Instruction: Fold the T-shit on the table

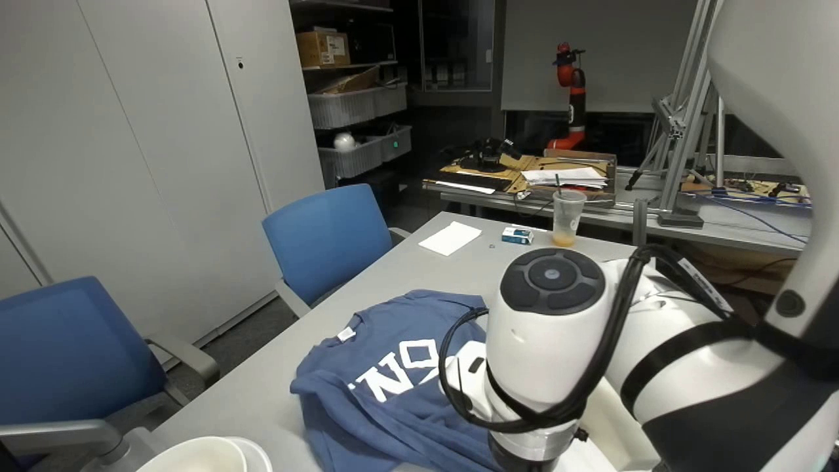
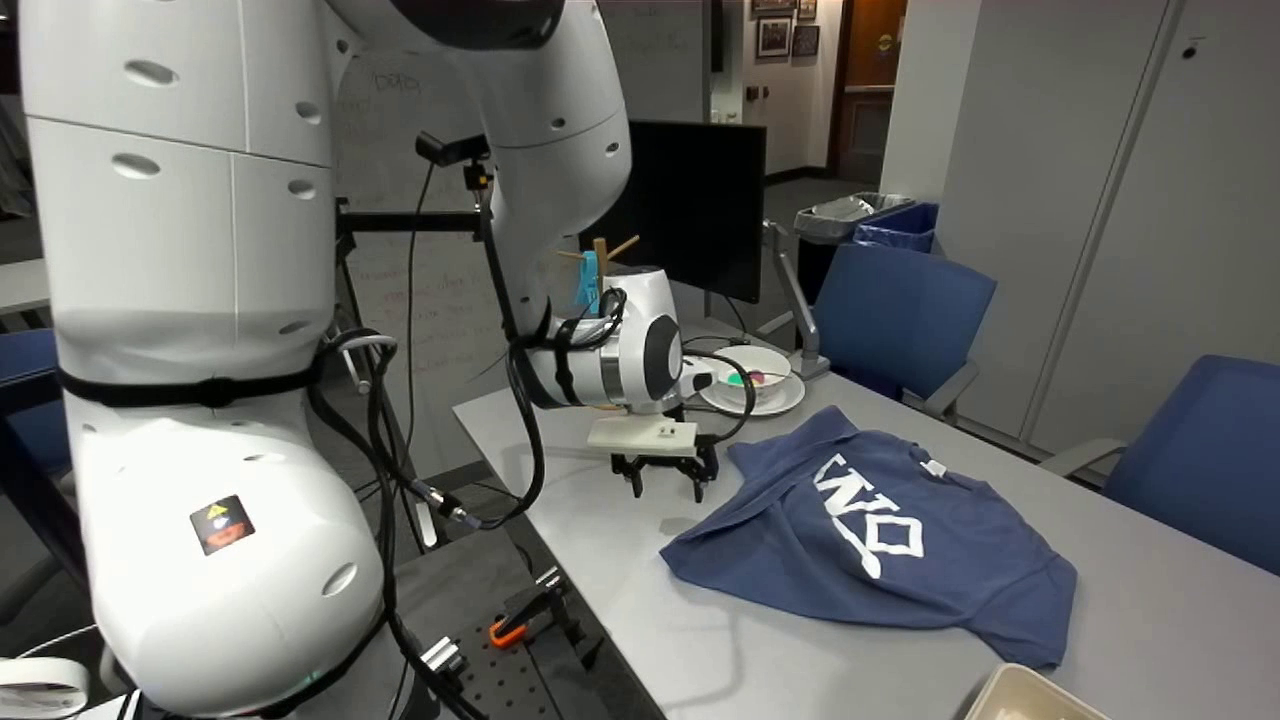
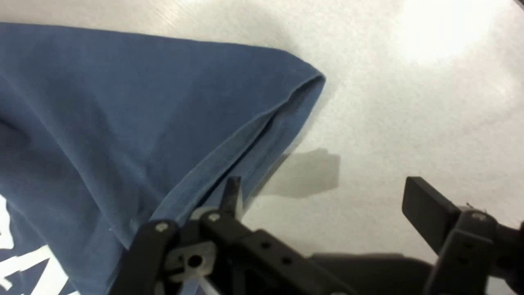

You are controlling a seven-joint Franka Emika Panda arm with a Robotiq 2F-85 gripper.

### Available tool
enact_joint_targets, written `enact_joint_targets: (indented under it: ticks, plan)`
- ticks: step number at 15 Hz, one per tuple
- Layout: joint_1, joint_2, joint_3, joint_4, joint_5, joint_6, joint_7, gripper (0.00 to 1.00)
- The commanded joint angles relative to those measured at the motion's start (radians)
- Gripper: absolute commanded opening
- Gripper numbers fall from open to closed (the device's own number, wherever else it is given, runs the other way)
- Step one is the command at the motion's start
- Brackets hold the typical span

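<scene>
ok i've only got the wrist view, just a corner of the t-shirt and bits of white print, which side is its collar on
Observer: Toward the blue chairs: in an exterior view the white collar tag of the T-shirt shows on that side.
Operator: right, and is anything standing close to it
Observer: Yes, in both exterior views a white bowl on a plate stands beside it.
Operator: and further off
Observer: In an exterior view, a clear cup stands near one end of the table.
</scene>
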Motion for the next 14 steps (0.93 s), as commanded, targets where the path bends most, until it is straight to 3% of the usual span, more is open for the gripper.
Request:
enact_joint_targets:
  ticks: [1,14]
  plan:
    - [-0.001,-0.004,0.0,-0.004,0.0,0.0,-0.001,1.0]
    - [-0.024,0.017,-0.023,-0.006,0.001,0.01,-0.021,1.0]
